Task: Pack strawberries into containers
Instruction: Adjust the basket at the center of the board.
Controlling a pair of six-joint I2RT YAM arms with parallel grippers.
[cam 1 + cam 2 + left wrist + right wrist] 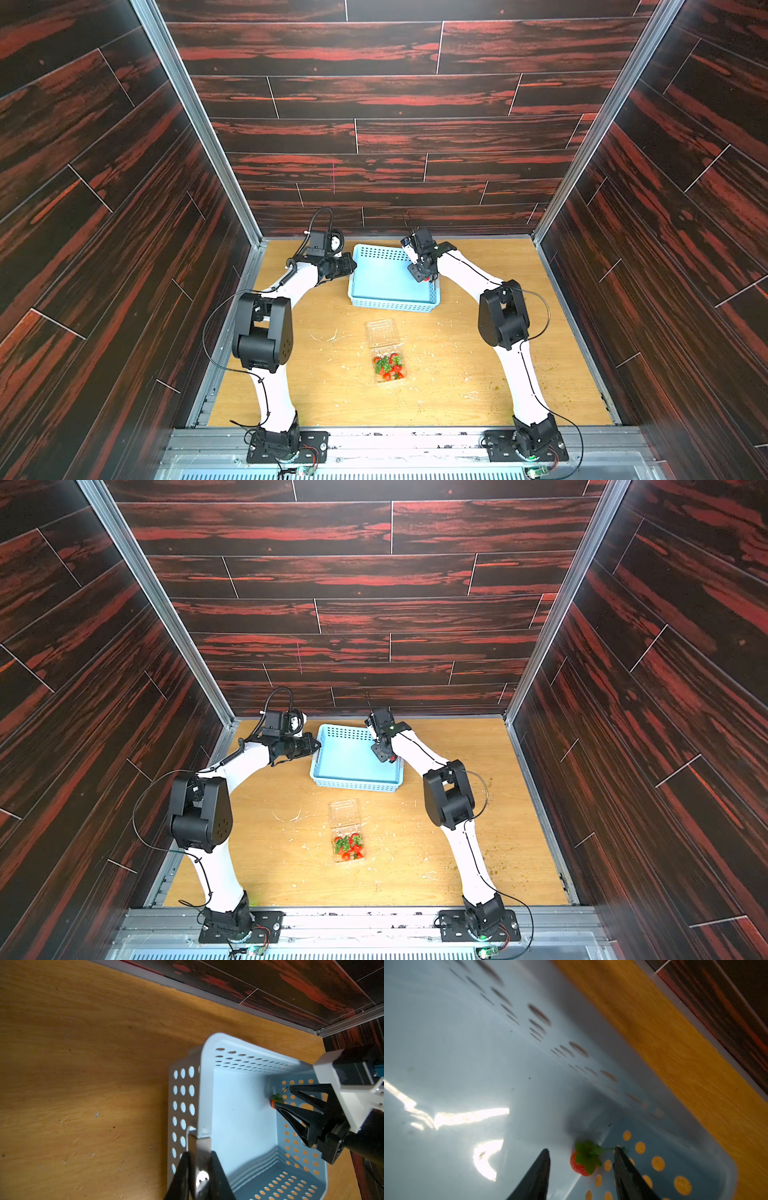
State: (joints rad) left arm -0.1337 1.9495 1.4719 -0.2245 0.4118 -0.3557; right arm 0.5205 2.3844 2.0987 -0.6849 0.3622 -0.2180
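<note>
One strawberry [580, 1164], red with a green cap, lies in a corner of the light blue basket [392, 305]. My right gripper [582, 1149] stands open with a finger on each side of it, not touching. Both top views show this gripper [424, 276] low inside the basket's right side. My left gripper [199, 1155] is shut on the basket's left rim [204, 1093], also seen in a top view [353, 266]. The clear container [388, 368] sits nearer the front of the table, lid [380, 332] open, with several strawberries [349, 845] inside.
The basket [357, 785] stands at the back of the wooden table [457, 374], near the rear wall. Small scraps and scratches litter the table around the container. Both arms' elbows rise over the table's left and right sides.
</note>
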